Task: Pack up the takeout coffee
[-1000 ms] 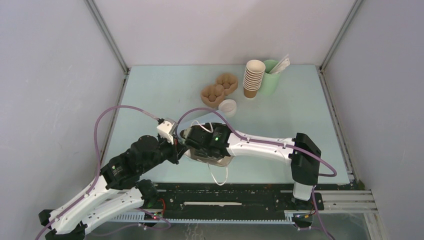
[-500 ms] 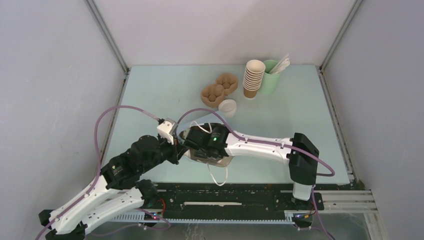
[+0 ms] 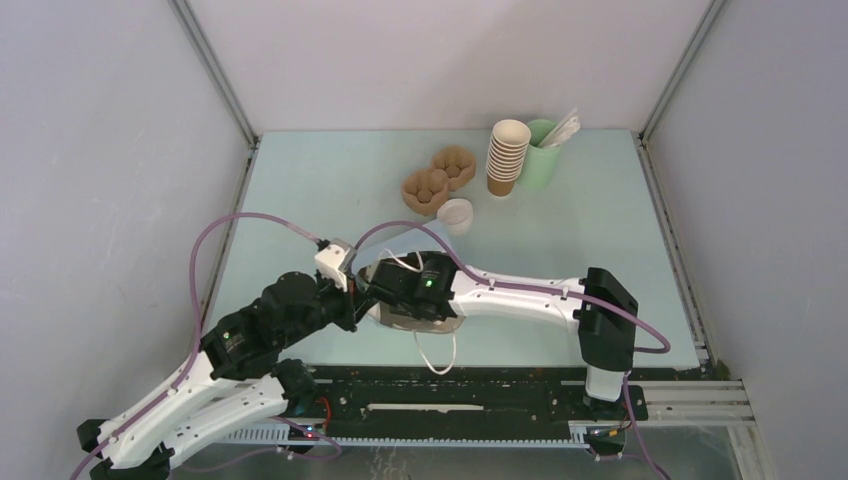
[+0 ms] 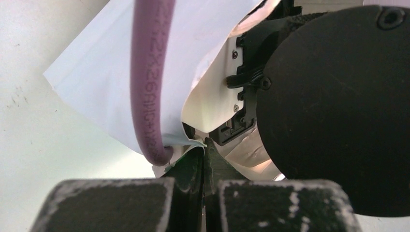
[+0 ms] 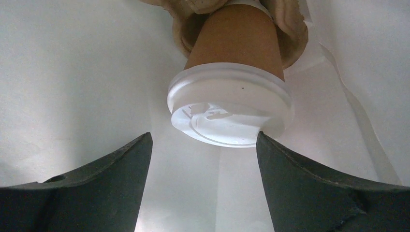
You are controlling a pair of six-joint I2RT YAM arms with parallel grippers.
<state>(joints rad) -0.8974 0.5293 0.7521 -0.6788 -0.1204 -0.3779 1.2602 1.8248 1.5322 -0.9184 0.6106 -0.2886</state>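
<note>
The takeout coffee is a brown paper cup [image 5: 234, 38] with a round white lid [image 5: 227, 108], seated in a pulp carrier [image 5: 296, 34] inside a white paper bag [image 5: 72, 72]. My right gripper [image 5: 203, 137] is inside the bag and open, its fingertips on either side of the lid's near edge and holding nothing. In the top view the bag [image 3: 440, 325] lies near the table's front under the right wrist [image 3: 415, 285], and the cup is hidden there. My left gripper [image 4: 204, 147] is shut on the bag's edge [image 4: 193, 142], at the bag's left side [image 3: 352, 290].
A loose white lid [image 3: 456, 214], two pulp carriers [image 3: 438, 178], a tall stack of lidless brown cups [image 3: 507, 157] and a pale green cup of sticks [image 3: 541, 152] stand at the back. One of the bag's handles [image 3: 437, 352] reaches the front edge; the other lies over my right gripper. A purple cable [image 4: 147, 72] crosses the left wrist view.
My right wrist and the bag have hardly moved. The left arm holds its place.
</note>
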